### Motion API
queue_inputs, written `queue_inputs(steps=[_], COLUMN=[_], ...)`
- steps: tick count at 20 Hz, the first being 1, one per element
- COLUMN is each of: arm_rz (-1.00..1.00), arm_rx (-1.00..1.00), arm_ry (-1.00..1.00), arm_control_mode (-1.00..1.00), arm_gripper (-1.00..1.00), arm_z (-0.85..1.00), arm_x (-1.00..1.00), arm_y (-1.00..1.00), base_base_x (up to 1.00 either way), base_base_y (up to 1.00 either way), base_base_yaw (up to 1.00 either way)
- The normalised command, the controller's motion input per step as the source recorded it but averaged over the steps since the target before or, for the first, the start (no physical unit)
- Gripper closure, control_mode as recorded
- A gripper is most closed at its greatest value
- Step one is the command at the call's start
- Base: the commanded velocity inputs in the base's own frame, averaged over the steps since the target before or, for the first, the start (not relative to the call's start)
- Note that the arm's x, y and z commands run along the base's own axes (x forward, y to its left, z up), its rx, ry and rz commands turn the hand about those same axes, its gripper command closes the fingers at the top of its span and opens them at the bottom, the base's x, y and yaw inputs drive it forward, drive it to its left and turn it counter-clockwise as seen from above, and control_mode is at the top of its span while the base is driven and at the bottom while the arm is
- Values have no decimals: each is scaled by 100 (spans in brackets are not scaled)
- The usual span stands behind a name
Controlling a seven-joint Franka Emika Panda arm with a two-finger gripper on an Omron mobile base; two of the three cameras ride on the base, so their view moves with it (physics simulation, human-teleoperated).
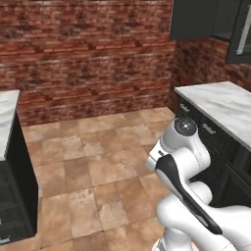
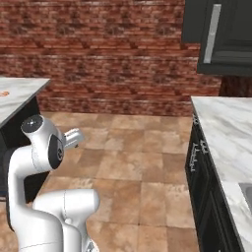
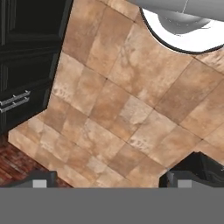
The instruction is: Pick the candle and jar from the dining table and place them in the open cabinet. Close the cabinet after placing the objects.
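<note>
The end effector (image 3: 109, 179) stands wide open with nothing between its fingertips (image 3: 41, 180), and it points down at the tiled floor (image 3: 118, 109). In the hand view, black drawers (image 3: 22, 65) with silver handles lie along the left edge, and a strip of brick wall (image 3: 13, 164) shows at the lower left corner.

The arm (image 1: 188, 186) is folded low over the floor, between two marble counters. The dining counter (image 2: 17, 96) lies to the arm's left, with a small orange spot at its edge, too small to identify. Candle and jar cannot be made out. The cabinet (image 2: 221, 34) hangs high on the arm's right, its door with a silver bar handle (image 2: 212, 32) swung open, above the other counter (image 1: 223, 105).
</note>
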Motion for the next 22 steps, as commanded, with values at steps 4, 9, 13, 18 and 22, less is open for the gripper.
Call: queue_inputs(steps=[4, 9, 13, 18, 22], arm_rz=[0, 0, 0, 0, 0], arm_rx=[0, 0, 0, 0, 0], arm_ry=[0, 0, 0, 0, 0], arm_control_mode=[100, 100, 100, 100, 100], arm_gripper=[-100, -100, -100, -100, -100], arm_z=[0, 0, 0, 0, 0], arm_x=[0, 0, 0, 0, 0], arm_y=[0, 0, 0, 0, 0], base_base_x=[60, 40, 4, 0, 0], base_base_y=[62, 74, 91, 88, 87], base_base_yaw=[0, 0, 0, 0, 0])
